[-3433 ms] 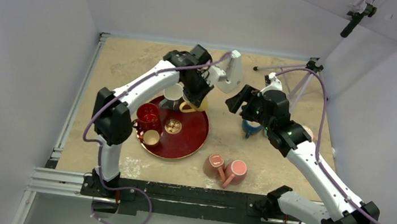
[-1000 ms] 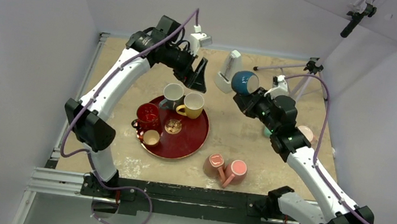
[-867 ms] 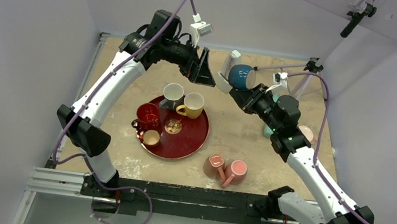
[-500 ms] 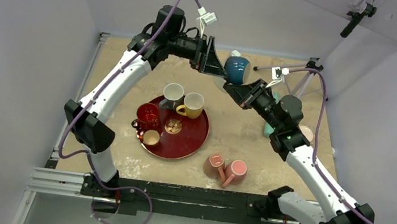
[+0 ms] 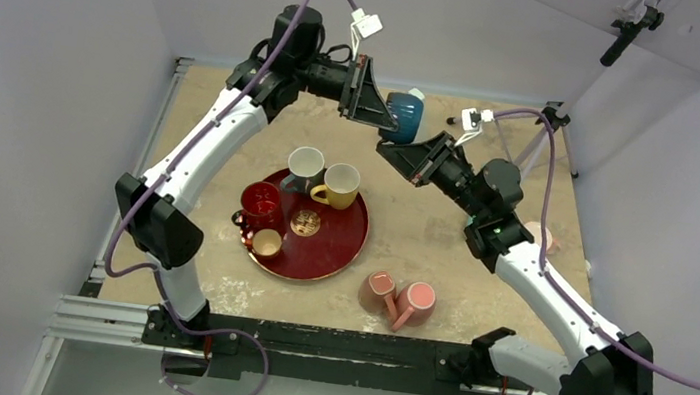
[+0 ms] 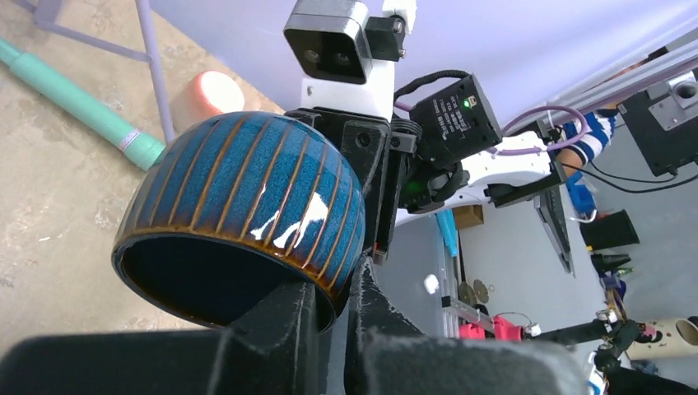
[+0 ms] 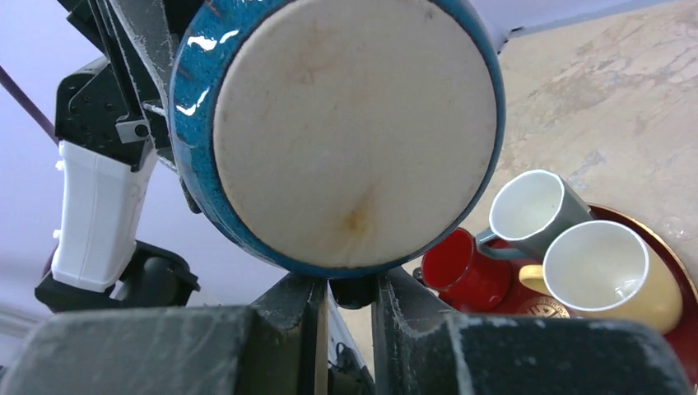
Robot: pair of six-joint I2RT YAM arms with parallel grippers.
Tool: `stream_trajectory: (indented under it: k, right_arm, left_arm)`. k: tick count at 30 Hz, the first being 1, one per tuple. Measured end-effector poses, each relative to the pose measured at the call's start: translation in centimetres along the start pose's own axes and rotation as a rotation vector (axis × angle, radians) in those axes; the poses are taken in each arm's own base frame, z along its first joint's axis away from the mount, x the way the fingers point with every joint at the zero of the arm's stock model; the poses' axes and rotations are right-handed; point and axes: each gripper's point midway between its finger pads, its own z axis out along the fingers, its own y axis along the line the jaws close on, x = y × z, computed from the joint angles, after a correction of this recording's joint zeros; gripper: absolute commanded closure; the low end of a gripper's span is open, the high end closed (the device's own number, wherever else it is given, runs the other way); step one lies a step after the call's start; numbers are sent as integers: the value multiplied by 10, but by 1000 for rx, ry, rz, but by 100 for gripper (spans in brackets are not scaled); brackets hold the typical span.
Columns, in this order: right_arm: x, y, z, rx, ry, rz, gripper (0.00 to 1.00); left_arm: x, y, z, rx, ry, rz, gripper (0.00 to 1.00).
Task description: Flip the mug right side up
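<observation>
A blue ribbed mug (image 5: 403, 116) hangs in the air above the back of the table, lying sideways between both arms. My left gripper (image 5: 383, 116) is shut on its rim. In the left wrist view one finger sits inside the dark mouth of the mug (image 6: 247, 197) and the other outside, at the left gripper (image 6: 333, 292). My right gripper (image 5: 400, 149) is shut on a dark part at the mug's lower side. The right wrist view faces the pale unglazed base of the mug (image 7: 354, 123) above the right gripper (image 7: 350, 292).
A red tray (image 5: 336, 241) below holds a grey mug (image 5: 306, 165), a yellow mug (image 5: 340, 184), a red mug (image 5: 259, 205) and a small gold cup (image 5: 267, 242). Two pink mugs (image 5: 378, 290) lie near the front. A tripod (image 5: 546, 131) stands back right.
The right arm carried the blue mug up and leftward. The left gripper swung up to meet it and went from wide open to shut on the rim.
</observation>
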Motion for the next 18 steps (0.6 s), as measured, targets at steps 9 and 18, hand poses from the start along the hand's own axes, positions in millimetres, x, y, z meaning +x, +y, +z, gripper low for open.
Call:
stream_trajectory:
  k: [9, 18]
  right_arm:
    - [18, -33, -5, 193, 118, -132, 19]
    - [27, -83, -56, 496, 197, -280, 17]
  left_arm:
    - [42, 63, -13, -364, 114, 157, 100]
    - [193, 130, -79, -629, 746, 396, 100]
